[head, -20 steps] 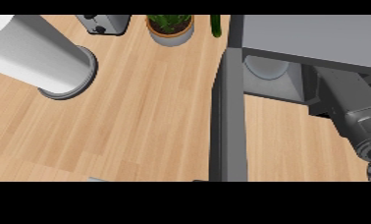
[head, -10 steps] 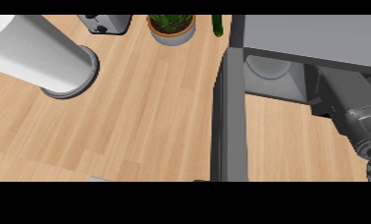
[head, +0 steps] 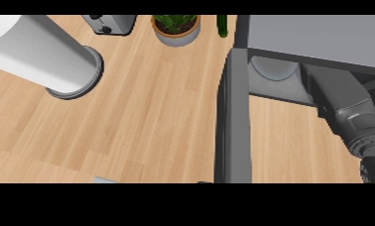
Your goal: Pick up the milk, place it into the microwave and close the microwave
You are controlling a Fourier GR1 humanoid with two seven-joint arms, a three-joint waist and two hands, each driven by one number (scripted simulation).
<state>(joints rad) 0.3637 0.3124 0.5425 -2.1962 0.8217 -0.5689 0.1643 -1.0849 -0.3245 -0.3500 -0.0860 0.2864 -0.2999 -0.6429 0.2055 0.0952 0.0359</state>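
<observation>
The wooden table (head: 147,116) fills most of the head view. At the right sits the grey microwave (head: 315,36), its door (head: 233,121) swung open and seen edge-on as a dark strip running down the view. The right forearm (head: 344,103) reaches up into the microwave's opening; the right hand is hidden inside or behind the arm, so whether it is spread or curled round anything cannot be told. At the left, a broad white cylinder on a round grey base stands in the upper corner, and the left hand is out of view. A pale rounded shape (head: 275,69) shows just inside the cavity; it may be the turntable or part of the milk, too unclear to say. The milk itself cannot be made out anywhere on the table, so it is probably in the microwave or hidden in the right hand. Judging by this, placing is under way or done, and closing the door is left. Along the far edge stand a potted plant (head: 176,28), a toaster (head: 110,23) and a thin green thing (head: 222,26), all cut off
</observation>
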